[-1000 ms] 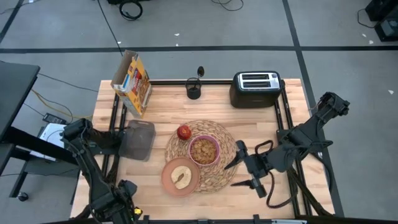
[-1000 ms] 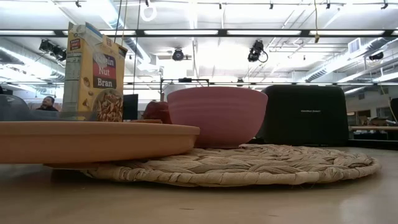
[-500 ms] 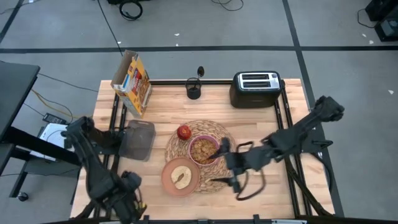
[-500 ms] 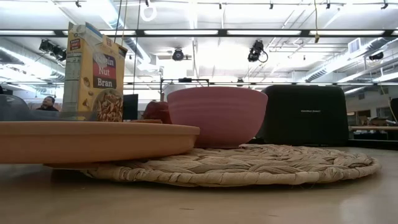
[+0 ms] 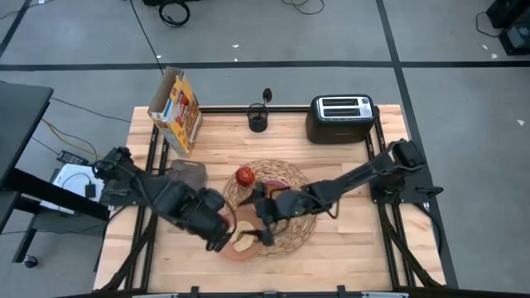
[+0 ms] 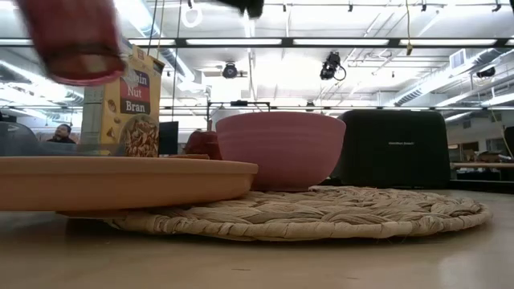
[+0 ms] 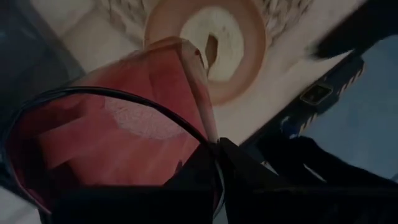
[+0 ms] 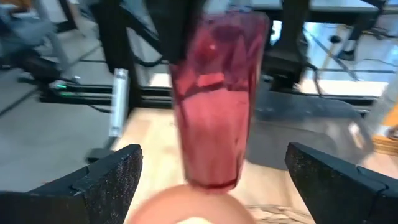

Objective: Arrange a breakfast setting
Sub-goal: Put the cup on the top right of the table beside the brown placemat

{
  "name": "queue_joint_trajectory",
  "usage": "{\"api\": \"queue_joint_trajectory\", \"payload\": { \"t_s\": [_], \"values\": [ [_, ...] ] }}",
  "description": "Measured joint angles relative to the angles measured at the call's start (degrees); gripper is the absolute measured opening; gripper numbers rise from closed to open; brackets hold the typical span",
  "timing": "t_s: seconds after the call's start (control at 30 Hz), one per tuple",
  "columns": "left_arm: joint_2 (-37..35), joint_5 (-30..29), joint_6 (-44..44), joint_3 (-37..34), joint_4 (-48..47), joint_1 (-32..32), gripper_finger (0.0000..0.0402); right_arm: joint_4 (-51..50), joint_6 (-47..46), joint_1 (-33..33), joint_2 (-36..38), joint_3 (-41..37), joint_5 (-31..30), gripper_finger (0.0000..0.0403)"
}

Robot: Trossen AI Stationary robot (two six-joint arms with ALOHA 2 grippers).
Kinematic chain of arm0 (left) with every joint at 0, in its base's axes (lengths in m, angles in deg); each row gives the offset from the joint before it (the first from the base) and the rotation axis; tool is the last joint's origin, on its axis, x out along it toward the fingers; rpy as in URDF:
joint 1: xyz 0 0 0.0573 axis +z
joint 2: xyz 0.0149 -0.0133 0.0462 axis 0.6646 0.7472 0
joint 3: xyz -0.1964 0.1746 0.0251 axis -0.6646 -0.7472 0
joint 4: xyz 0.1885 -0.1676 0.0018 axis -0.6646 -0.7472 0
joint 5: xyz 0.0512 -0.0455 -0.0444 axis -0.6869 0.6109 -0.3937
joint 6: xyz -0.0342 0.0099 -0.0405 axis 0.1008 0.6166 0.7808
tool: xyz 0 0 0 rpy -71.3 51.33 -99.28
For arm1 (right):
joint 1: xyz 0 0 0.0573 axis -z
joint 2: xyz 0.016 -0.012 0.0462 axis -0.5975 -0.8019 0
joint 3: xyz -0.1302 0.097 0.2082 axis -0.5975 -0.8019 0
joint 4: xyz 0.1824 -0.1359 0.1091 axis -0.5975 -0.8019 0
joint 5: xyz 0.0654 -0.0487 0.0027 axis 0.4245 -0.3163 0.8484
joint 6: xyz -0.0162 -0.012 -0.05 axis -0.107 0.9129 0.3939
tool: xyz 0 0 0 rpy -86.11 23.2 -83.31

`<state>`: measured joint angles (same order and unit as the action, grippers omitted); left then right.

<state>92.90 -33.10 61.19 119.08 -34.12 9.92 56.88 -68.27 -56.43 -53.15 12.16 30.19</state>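
A translucent pink cup (image 8: 214, 106) hangs over the salmon-brown plate (image 5: 245, 247), with my left gripper (image 7: 214, 158) shut on its rim. A bagel half (image 7: 217, 37) lies on that plate. The plate's far edge rests on the round woven placemat (image 5: 305, 225). On the mat stand the pink bowl (image 6: 281, 148) and the red apple (image 5: 245, 175). My right gripper (image 5: 263, 222) reaches in nearly level over the mat and is open. Its fingers (image 8: 118, 177) show on either side of the cup without touching it. In the low view the cup (image 6: 72, 40) is a blur at the upper left. My left gripper pinches the cup's rim (image 7: 208, 146), one finger inside the cup and one outside. The fingers come from above, pointing steeply down. The cup hangs upright below them, lifted clear above the plate.
A cereal box (image 5: 176, 112) stands at the far left. A black toaster (image 5: 340, 118) is at the far right, with a dark holder (image 5: 257, 122) between them. A grey see-through container (image 5: 186, 178) sits left of the mat. Bare wood lies at the near right.
My left gripper has swung from the near left corner toward the plate and risen, carrying the cup into the low view's upper left. My right gripper has gone toward the table's left and down, from beside the mat to over it, near the cup.
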Motion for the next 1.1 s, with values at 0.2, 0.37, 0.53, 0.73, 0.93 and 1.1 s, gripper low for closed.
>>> {"api": "queue_joint_trajectory", "payload": {
  "t_s": [0.2, 0.37, 0.53, 0.73, 0.93, 1.1],
  "values": [
    [0.0, -2.2, -4.6, 0.0, 1.2, 4.8, 0.0012, 3.6, 3.3, 4.0, -4.1, 0.0, 2.7, 0.0397],
    [0.0, -3.7, -8.3, 0.0, 2.3, 7.8, 0.0012, 6.2, 4.5, 6.6, -6.2, 0.0, 6.9, 0.0397],
    [0.0, -4.3, -13.7, 0.0, 4.9, 10.8, 0.0011, 5.3, 7.0, 9.0, -7.0, 0.0, 8.1, 0.0396],
    [0.4, -4.3, -18.4, 0.0, 7.1, 14.1, 0.0011, 4.0, 7.3, 11.3, -7.8, 0.1, 11.5, 0.0389],
    [0.4, -2.8, -20.6, 0.0, 7.0, 15.5, 0.0011, 3.4, 8.4, 11.4, -7.9, 0.0, 11.3, 0.0345],
    [0.4, -3.0, -21.7, 0.0, 6.7, 15.8, 0.0015, 3.2, 8.9, 11.9, -7.9, 0.0, 11.4, 0.0339]
  ]
}}
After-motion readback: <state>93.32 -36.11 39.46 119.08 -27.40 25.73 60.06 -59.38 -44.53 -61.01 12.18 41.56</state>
